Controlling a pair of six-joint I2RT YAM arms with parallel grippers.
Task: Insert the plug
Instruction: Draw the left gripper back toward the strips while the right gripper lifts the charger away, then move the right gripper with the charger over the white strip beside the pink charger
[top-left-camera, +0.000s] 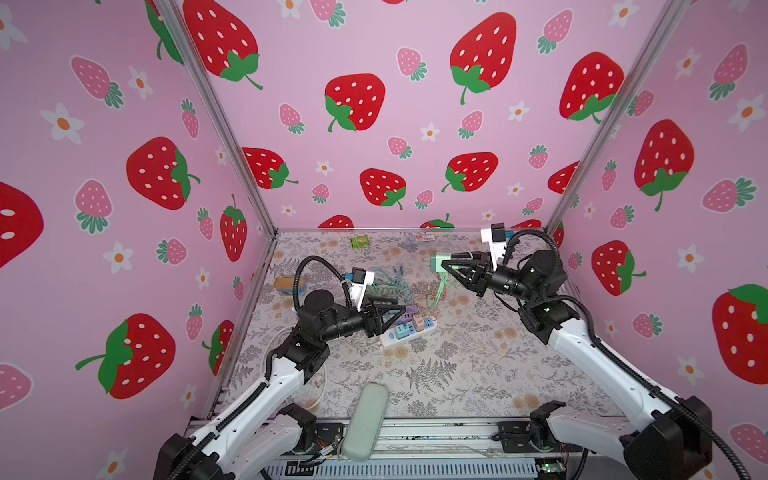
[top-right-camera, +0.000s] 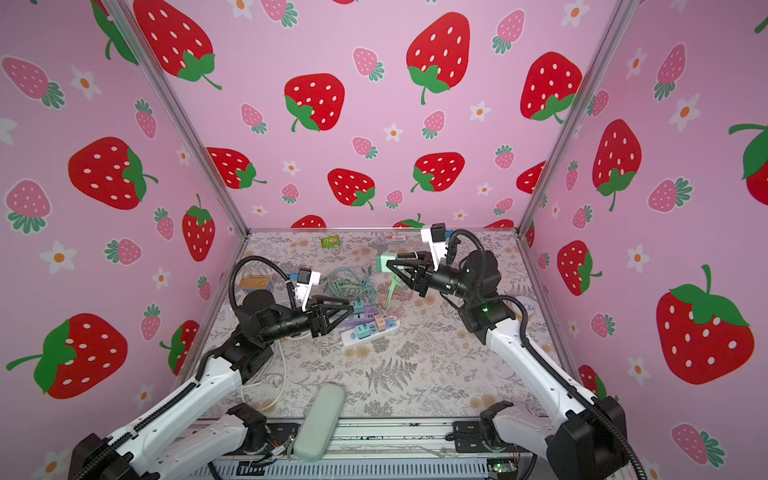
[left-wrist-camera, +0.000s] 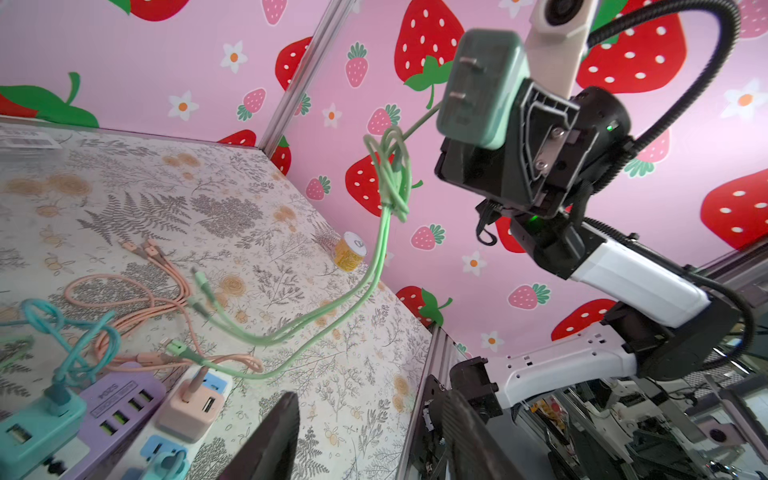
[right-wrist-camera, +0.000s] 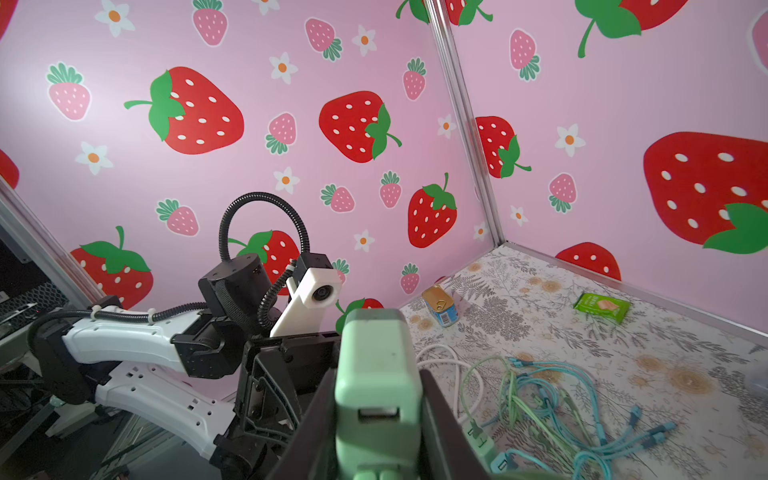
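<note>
I am pinching the plug (left-wrist-camera: 482, 91) — light, stiff, likely slick — by its sides in the right gripper (top-left-camera: 444, 268); left gripper (top-left-camera: 401, 308) gaping empty.

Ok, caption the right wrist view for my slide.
Right gripper clamped on the green charger, held above tangled cables on the floral table, left arm opposite.

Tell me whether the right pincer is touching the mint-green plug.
Touching. In the right wrist view the dark fingers of the right pincer press flat against both sides of the mint-green plug, with no gap showing.
</note>
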